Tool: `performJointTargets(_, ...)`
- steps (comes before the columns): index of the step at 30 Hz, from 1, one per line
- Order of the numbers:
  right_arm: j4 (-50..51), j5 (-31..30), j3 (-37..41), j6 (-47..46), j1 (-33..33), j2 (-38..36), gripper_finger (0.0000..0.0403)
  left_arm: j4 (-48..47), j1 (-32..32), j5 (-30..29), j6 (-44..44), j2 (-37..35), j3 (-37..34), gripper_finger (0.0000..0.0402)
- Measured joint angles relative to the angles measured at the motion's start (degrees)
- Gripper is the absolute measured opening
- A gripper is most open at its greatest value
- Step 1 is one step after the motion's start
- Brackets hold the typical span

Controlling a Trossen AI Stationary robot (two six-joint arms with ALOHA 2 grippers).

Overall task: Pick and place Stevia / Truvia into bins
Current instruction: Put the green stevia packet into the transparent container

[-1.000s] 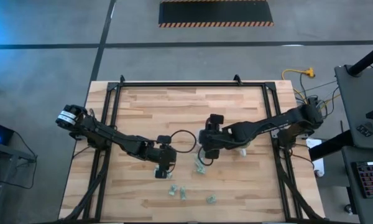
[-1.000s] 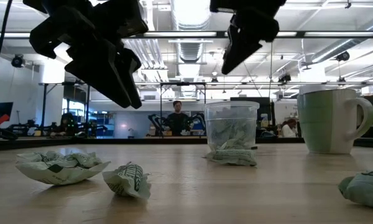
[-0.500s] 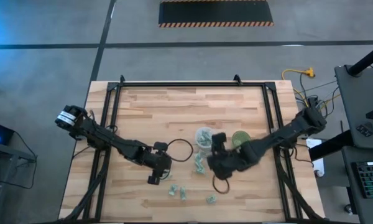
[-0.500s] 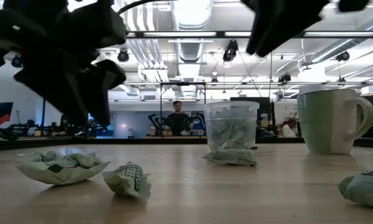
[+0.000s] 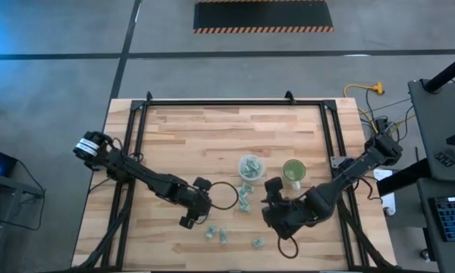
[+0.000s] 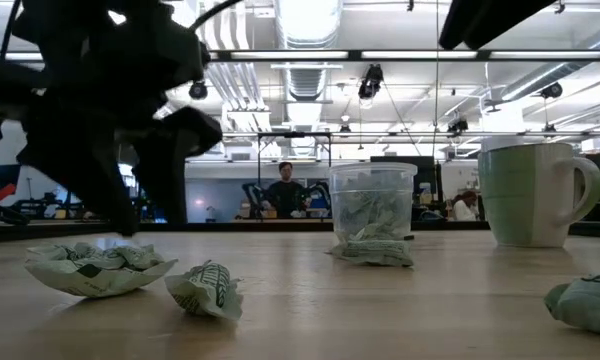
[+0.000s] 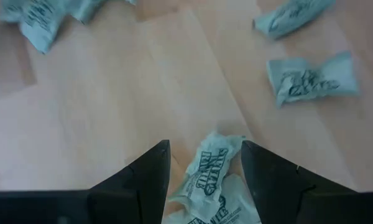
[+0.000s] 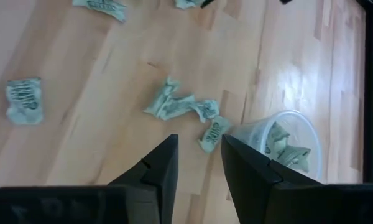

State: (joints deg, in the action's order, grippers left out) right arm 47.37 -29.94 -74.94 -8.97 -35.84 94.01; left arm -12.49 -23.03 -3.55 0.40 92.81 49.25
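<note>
Wood table (image 5: 182,136), black frame around it. Both arms over the front half.

L gripper (image 7: 204,171) low over the table, front-centre, a bit toward the left edge. Fingers (image 7: 143,180) spread, w/ a crumpled green/white sachet (image 7: 208,180) sitting between them. Can't tell if the pads touch it; gaps visible either side near the tips. In the high view this gripper (image 5: 188,221) is just beside the front cluster of sachets.

R gripper (image 8: 199,165) up off the table, front-centre toward the right edge. Fingers part-way apart, nothing between them. Seen from above, R gripper (image 5: 277,216) is near the front edge, w/ a loose sachet (image 5: 257,243) just in front of it.

Bins: clear cup (image 5: 249,167) approx table centre, upright, several sachets inside. Green cup (image 5: 293,171) beside it on the right-edge side, upright, apart from the clear one. Low view: clear cup (image 6: 372,207) w/ crumpled packets in it and one packet (image 6: 372,252) lying at its base; green cup (image 6: 530,193) has a handle.

Loose sachets: small heap (image 5: 245,199) just front of clear cup; three (image 5: 217,234) nearer the front edge. R wrist view shows the heap (image 8: 177,104) near the clear cup (image 8: 280,143), one packet (image 8: 216,130) almost touching its wall.

Person (image 6: 284,188) standing in the room beyond the table's far edge.
</note>
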Motion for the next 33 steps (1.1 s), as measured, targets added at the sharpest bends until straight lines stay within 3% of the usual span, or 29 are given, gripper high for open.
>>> performJointTargets(10,0.34,-0.05,0.0,-1.45,-2.94,-0.79,0.0096,-0.5,0.02,0.01,-0.04,3.76,0.0,0.0171)
performJointTargets(27,1.6,-0.08,0.07,-4.76,-6.31,-0.96,0.0068,-1.14,0.24,-0.41,0.17,3.81,2.64,0.0013)
performJointTargets(33,4.4,-0.1,0.56,-10.18,-6.64,-0.96,0.007,-0.61,1.13,-6.21,4.71,3.81,5.93,0.0006)
